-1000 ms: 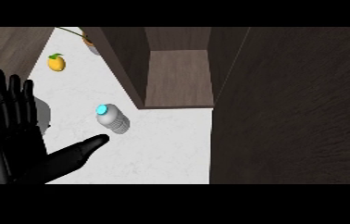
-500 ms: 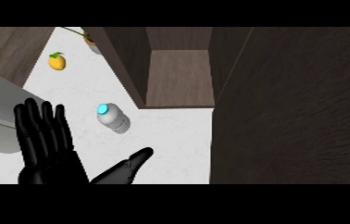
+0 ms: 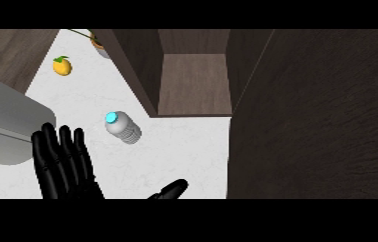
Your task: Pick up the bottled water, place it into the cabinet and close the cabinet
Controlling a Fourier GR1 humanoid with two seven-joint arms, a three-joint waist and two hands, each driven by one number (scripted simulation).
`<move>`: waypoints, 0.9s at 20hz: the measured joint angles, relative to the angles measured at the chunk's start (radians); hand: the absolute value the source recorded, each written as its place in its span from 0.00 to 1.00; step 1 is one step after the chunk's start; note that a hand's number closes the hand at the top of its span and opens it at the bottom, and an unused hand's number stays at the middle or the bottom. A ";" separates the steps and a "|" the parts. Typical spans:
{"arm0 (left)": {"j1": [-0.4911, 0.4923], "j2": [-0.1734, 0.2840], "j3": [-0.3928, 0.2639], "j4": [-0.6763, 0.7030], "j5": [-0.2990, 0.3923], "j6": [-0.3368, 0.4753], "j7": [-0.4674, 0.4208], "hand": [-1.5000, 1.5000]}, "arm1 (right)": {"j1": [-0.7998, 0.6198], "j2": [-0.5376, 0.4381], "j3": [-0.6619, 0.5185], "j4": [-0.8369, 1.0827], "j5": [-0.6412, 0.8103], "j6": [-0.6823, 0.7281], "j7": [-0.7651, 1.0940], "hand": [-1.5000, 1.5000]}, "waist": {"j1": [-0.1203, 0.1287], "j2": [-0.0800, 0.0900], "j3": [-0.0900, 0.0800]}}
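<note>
The water bottle stands on the counter just left of the open cabinet, cap up, and I see it up and right of my left hand, whose fingers are straight and unclenched, holding nothing.

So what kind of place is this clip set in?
Probably a kitchen: a pale counter with a water bottle and a fruit on it, beside an open wooden cabinet.
</note>
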 measured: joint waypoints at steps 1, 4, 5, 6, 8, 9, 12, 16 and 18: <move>0.023 0.001 -0.014 -0.016 -0.015 0.001 0.000 0.00 | 0.015 0.001 -0.003 0.000 0.000 0.010 -0.013 0.00 | 0.001 0.000 0.000; 0.015 0.001 -0.026 -0.010 -0.046 0.014 0.030 0.00 | 0.049 -0.005 -0.029 -0.002 -0.002 0.038 -0.044 0.00 | -0.001 0.000 0.000; 0.014 0.000 -0.024 -0.001 -0.047 0.020 0.030 0.00 | 0.072 0.002 -0.020 -0.001 0.000 0.049 -0.066 0.00 | -0.003 0.000 0.000; 0.012 0.003 -0.007 -0.008 -0.042 0.015 0.036 0.00 | 0.087 0.005 -0.019 -0.001 0.001 0.056 -0.076 0.00 | -0.003 0.000 0.000; 0.017 0.006 0.002 0.002 -0.021 0.022 0.027 0.00 | 0.112 0.009 -0.020 -0.002 0.001 0.071 -0.097 0.00 | -0.003 0.000 -0.001; 0.021 0.007 0.009 0.010 -0.013 0.025 0.021 0.00 | 0.135 0.010 -0.016 -0.004 0.002 0.082 -0.115 0.00 | -0.005 0.000 -0.001; 0.021 0.012 0.042 0.036 0.034 0.038 0.004 0.00 | 0.168 0.013 -0.015 -0.009 0.004 0.094 -0.135 0.00 | -0.006 0.001 -0.002; 0.015 0.033 0.085 0.081 0.167 0.064 -0.064 0.00 | 0.203 0.012 -0.015 -0.008 0.006 0.118 -0.169 0.00 | -0.006 0.002 -0.003; -0.001 0.037 0.118 0.101 0.239 0.070 -0.101 0.00 | 0.225 0.015 -0.006 -0.010 0.009 0.127 -0.186 0.00 | -0.008 0.002 -0.003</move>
